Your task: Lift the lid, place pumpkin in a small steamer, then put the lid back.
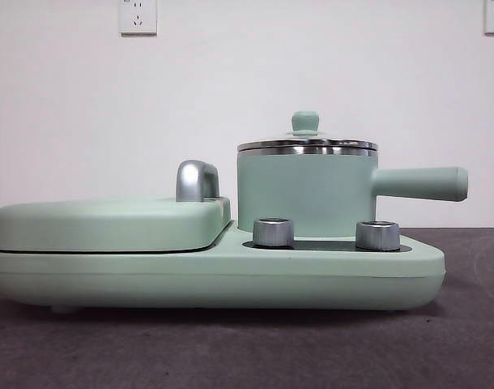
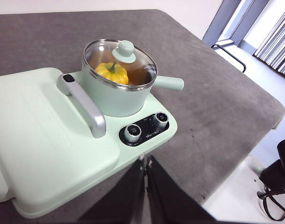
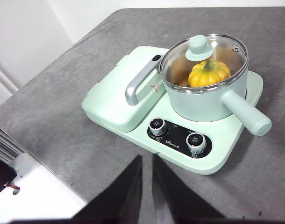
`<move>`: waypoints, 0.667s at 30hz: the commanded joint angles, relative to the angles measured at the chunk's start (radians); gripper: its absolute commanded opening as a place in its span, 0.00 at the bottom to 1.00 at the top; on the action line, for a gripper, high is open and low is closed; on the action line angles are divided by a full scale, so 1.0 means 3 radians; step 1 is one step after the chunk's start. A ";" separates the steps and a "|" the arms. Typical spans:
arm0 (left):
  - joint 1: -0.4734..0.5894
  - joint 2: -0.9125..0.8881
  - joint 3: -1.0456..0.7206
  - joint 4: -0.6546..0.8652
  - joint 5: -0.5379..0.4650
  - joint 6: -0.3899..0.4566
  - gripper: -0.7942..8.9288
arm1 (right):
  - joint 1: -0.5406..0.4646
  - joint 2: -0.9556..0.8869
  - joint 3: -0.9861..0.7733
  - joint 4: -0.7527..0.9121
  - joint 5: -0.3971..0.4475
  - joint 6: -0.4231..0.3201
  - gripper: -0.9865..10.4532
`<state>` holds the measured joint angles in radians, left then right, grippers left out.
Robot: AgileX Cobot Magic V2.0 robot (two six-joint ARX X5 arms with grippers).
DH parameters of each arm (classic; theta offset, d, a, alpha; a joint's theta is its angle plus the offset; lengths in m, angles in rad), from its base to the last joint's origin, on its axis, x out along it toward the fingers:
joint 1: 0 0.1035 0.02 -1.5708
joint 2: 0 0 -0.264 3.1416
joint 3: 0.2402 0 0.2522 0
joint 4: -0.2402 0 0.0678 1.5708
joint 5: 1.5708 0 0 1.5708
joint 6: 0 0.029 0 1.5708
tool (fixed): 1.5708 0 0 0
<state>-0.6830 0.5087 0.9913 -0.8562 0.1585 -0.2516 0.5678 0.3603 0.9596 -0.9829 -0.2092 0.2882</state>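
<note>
Nearest in the front view lies the dark grey table (image 1: pixel 231 356), and on it stands the mint-green cooker base (image 1: pixel 231 279), occupying most of the width. Two silver control dials (image 1: pixel 274 232) sit on a black panel at the front of the base; in the right wrist view that panel (image 3: pixel 177 138) carries small white printing between the dials, too small to read. To one side of the dials lies the flat grill cover (image 1: pixel 109 223) with its chrome handle (image 1: pixel 197 180), closed on the base. Behind the dials stands the small steamer (image 1: pixel 304 194), upright on the base, its long straight handle (image 1: pixel 421 183) pointing away from the grill cover. The lid (image 1: pixel 306 142) is seated level on the steamer's steel rim, knob uppermost. Through the glass, both wrist views show the pumpkin (image 3: pixel 209 73) resting inside the pot, green stem up, just beside the knob as seen from above. Neither gripper appears in the front view. The left gripper (image 2: pixel 146 184) is held back from the cooker, above the table edge, holding nothing, its jaws brought close with only a thin gap between them. The right gripper (image 3: pixel 147 189) is likewise clear of the cooker and holding nothing, its jaws narrow with a slim gap. Farthest off, two white wall sockets (image 1: pixel 138 16) are mounted on the pale wall behind.
</note>
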 commanded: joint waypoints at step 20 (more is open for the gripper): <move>0.1662 -0.0749 -0.1712 0.1647 0.0072 0.0225 0.09 | 0.0019 0.0010 0.0028 0.0034 0.0000 -0.0029 0.11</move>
<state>-0.1974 0.2939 0.4973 -0.3786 0.1810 -0.2119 0.5678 0.3603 0.9596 -0.9829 -0.2092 0.2882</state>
